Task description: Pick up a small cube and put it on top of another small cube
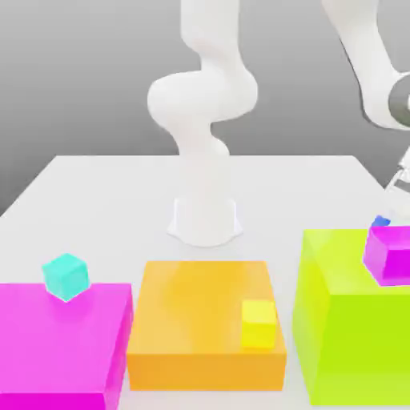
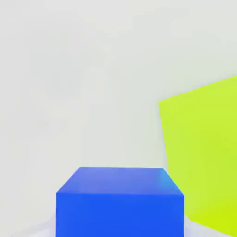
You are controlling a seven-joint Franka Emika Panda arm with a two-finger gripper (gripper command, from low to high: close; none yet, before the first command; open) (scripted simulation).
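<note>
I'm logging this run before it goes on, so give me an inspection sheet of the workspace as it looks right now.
Surface: white table, carrying big blocks.
Job's things: blue cube close under the hand camera, beside the lime block; a sliver of it shows behind the magenta cube.
Clutter: cyan cube on the magenta block; yellow cube on the orange block; magenta cube on the lime block.
Grippers: shut; a hold on the blue cube cannot be confirmed.
Cables: nothing seen.
Surroundings: plain grey backdrop.

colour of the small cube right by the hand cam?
Deep blue; the small cube shows best in the hand view, beside the lime block.
</note>
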